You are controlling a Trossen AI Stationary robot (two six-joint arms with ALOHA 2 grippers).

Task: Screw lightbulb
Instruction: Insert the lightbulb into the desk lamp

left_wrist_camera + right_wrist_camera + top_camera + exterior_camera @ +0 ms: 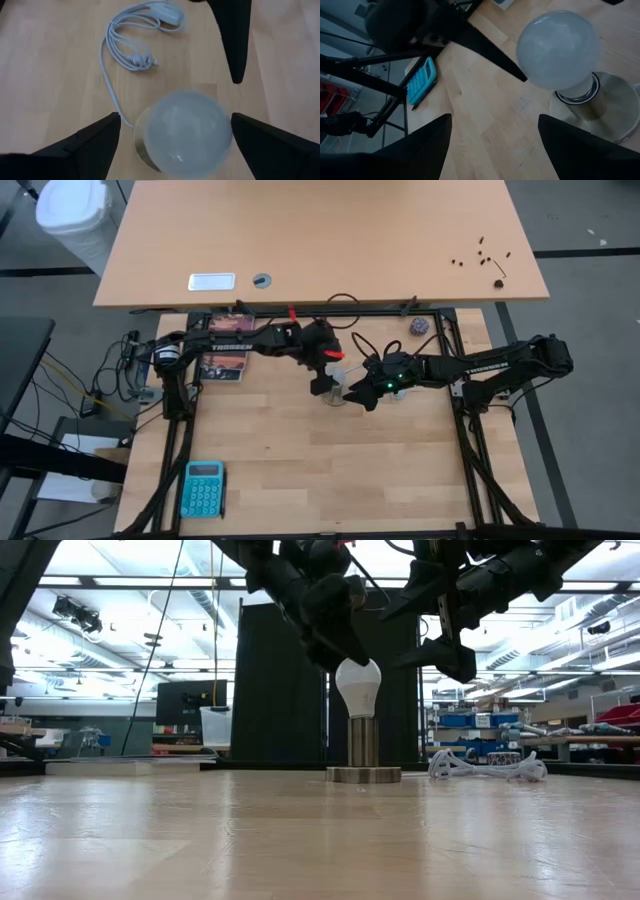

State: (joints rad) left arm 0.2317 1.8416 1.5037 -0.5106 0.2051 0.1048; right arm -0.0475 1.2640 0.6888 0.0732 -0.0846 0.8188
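The white lightbulb stands upright, its base in the metal socket at the table's middle. My left gripper is open and comes slanting down from the left. Its fingers stand on either side of the bulb's globe, with a gap showing on only one side. My right gripper is open too, just right of the bulb and above the table. Nothing lies between its fingers, and it points toward the bulb.
The socket's round base rests on the wooden table, and its white cord lies coiled beside it. A teal calculator sits at the near left. A small purplish ball lies at the far right.
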